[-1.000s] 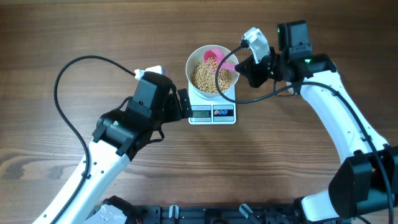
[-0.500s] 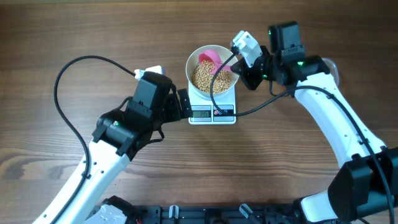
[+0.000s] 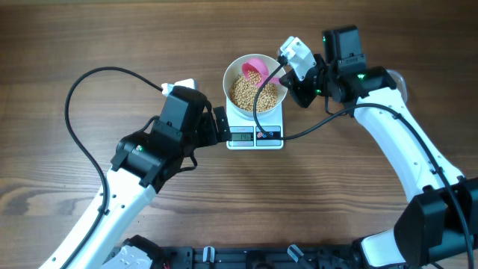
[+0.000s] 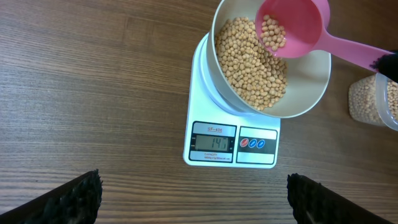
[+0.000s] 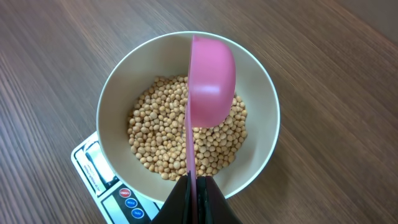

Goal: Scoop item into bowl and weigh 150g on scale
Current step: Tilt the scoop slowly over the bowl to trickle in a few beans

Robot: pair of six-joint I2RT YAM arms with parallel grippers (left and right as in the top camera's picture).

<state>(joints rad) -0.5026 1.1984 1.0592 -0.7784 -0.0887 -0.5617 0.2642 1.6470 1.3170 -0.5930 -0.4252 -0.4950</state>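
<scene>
**Wood-grain tabletop, scale close to target: last beans held over the bowl**

Dark brown wood-grain table was seen under everything, with the small white square kitchen scale set near its middle and the round white smooth-walled bowl standing on the scale's platform. The small round tan beans were heaped inside the bowl, and a few more were carried in the pink plastic scoop, which was held tilted over the bowl's far side. The scoop's handle was pinched tight by the right gripper. The left gripper was held spread wide and empty, just left of the scale. A clear plastic container of beans was seen just beside the bowl.

The grey display appeared to read slightly under the target (its last digit could not be read with certainty). An overshoot was judged the main risk: if the scoop were tipped too sharply, all its remaining beans would be dropped at once. A false reading could also be caused if the scoop were rested on the bowl's rim.

Against the view a second earlier, the scoop had stayed over the bowl's far side and only been turned a little, the right arm with it; the left arm had not been moved.
</scene>
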